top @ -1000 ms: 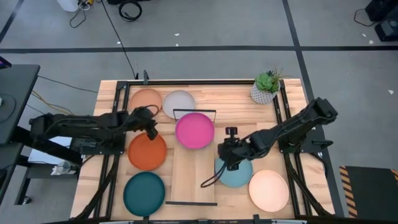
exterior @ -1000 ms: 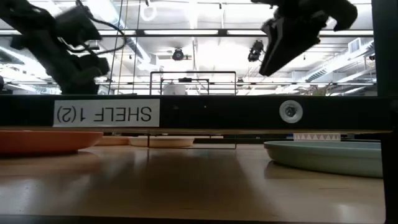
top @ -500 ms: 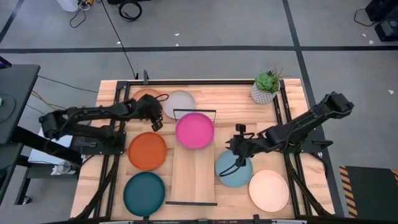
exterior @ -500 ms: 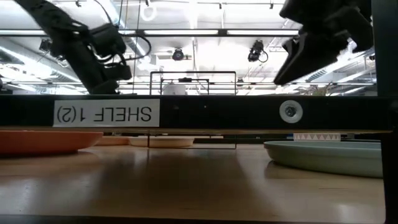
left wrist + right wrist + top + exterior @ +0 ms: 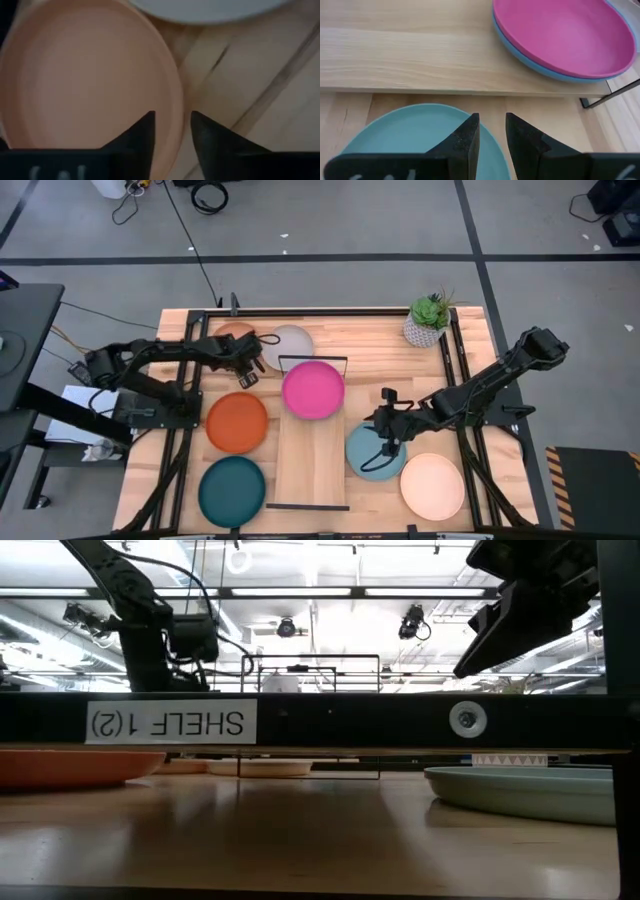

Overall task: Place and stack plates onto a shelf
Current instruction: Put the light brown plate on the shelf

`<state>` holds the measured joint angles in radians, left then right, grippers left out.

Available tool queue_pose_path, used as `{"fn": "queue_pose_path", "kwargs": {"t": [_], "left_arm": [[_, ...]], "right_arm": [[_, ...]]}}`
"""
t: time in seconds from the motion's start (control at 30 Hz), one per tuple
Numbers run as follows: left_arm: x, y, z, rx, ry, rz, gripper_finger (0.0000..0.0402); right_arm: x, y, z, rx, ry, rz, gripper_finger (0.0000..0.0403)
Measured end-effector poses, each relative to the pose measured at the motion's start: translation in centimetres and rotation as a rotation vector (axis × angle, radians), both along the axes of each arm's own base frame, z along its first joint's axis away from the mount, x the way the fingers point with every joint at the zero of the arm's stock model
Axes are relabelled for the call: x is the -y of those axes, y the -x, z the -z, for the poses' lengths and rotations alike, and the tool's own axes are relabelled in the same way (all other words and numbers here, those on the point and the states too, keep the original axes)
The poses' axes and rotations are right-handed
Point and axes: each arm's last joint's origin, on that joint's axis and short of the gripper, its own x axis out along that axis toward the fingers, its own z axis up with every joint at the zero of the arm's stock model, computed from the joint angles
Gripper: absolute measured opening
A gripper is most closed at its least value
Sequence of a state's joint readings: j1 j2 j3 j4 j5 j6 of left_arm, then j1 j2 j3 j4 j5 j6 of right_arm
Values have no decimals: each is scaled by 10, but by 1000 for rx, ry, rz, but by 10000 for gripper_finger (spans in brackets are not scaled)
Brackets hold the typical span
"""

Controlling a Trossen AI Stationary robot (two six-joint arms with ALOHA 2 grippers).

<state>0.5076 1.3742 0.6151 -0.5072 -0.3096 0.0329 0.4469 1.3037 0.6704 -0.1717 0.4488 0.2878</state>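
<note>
Hovering left pincer (image 5: 171, 131) over peach plate (image 5: 85, 80) | magenta plate (image 5: 313, 388) on shelf (image 5: 310, 470)

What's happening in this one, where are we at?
Two plates are stacked on the shelf so far, the magenta plate on top of a blue plate. The left tool hovers at the rim of the peach plate, fingers slightly apart. The right tool hovers over the light blue plate, holding nothing.

Eight plates, one shelf, one plant, two arms.
Two plates are stacked on the shelf (image 5: 311, 465), magenta (image 5: 313, 388) over blue (image 5: 530, 62); six lie singly on the counter (image 5: 375, 335); one potted plant (image 5: 428, 319) at 1 o'clock.
</note>
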Motion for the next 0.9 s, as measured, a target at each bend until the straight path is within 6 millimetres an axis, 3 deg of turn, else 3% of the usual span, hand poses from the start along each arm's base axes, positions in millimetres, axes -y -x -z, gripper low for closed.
{"fn": "queue_pose_path", "kwargs": {"t": [0.13,0.27,0.37,0.53,0.7,0.9], "left_arm": [[-6,1,8,-28,24,-16,175],[-14,4,13,-56,19,-40,171],[-15,7,15,-72,48,-33,130],[-13,9,11,-123,89,-6,19],[-13,5,-19,-100,84,-8,16],[-7,1,-98,46,-10,21,15]], "right_arm": [[0,0,0,4,7,2,101],[0,-1,-1,15,31,-6,101],[-1,-1,-2,21,44,-21,101],[-1,-1,-2,17,62,-33,101],[1,-2,-2,16,76,-31,101],[3,-3,-2,16,78,-24,100]]}}
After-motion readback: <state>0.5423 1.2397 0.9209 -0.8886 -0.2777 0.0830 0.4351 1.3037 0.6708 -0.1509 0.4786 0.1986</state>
